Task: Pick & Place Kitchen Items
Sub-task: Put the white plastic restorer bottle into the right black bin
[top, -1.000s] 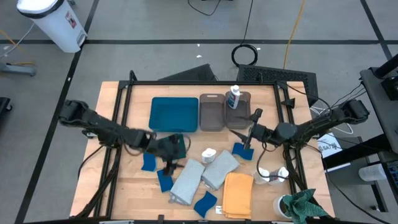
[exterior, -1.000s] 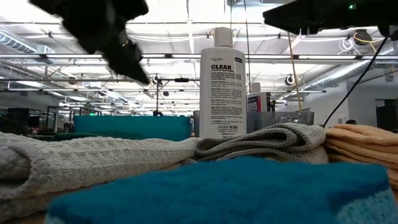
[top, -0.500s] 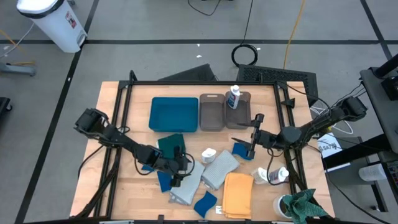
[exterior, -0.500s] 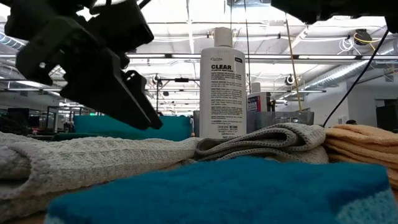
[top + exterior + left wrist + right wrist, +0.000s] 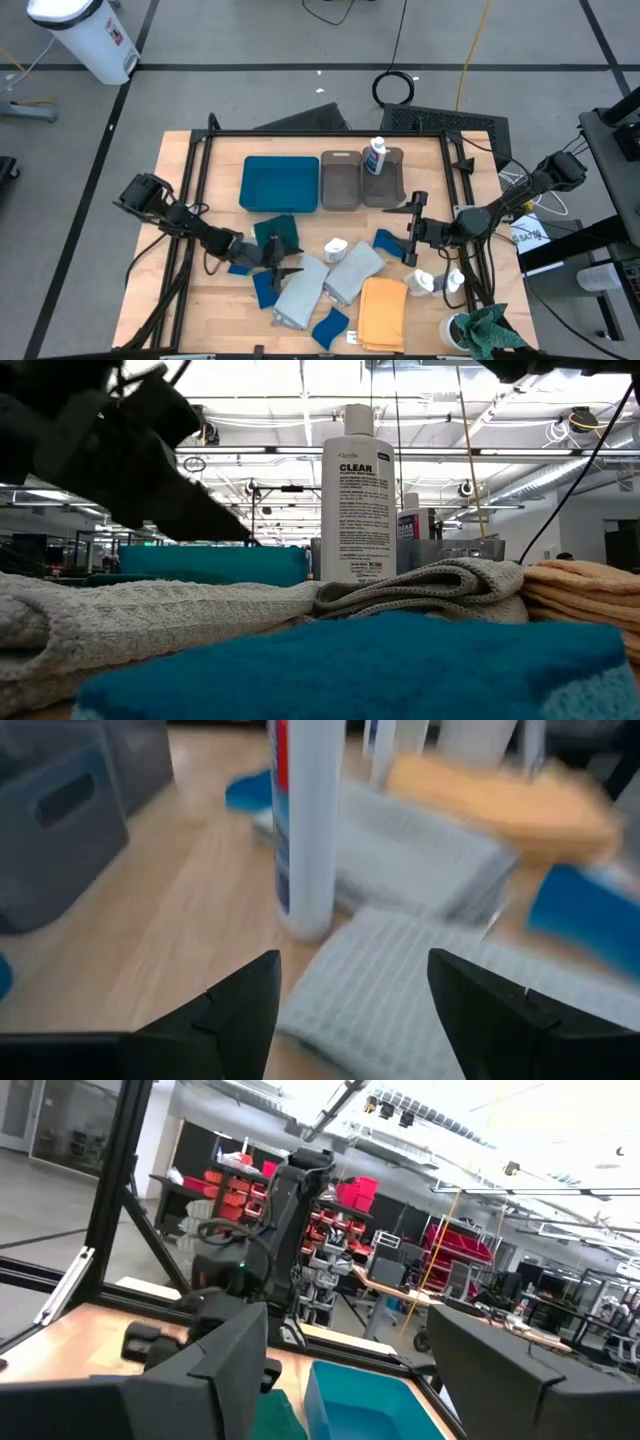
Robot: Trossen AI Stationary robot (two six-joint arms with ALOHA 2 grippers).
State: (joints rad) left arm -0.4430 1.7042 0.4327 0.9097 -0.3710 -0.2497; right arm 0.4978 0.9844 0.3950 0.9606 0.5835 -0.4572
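My left gripper (image 5: pixel 284 264) is open and low over the table, between the dark teal cloth (image 5: pixel 275 232) and a pale grey cloth (image 5: pixel 300 290). Its wrist view shows a standing white bottle (image 5: pixel 305 830) and the grey cloth (image 5: pixel 400 990) just ahead of the open gripper (image 5: pixel 355 965). My right gripper (image 5: pixel 410 235) is open and empty beside a blue sponge (image 5: pixel 388 242); it also shows open in its wrist view (image 5: pixel 345 1330). A second grey cloth (image 5: pixel 352 270) and a mustard cloth (image 5: pixel 383 312) lie flat. The standing bottle also shows in the low view (image 5: pixel 358 495).
The teal tray (image 5: pixel 280 183) and two grey-brown bins (image 5: pixel 340 182) stand at the far side; one bin holds a bottle (image 5: pixel 376 157). More blue sponges (image 5: pixel 330 327) lie near the front, two bottles (image 5: pixel 425 283) at the right, and a green rag (image 5: pixel 485 335) at the near right corner.
My left gripper has gone from over the dark teal cloth toward the table's near edge and a little right, then drawn back slightly; the cloth lies flat where it was. My right gripper has drifted a little toward the near edge.
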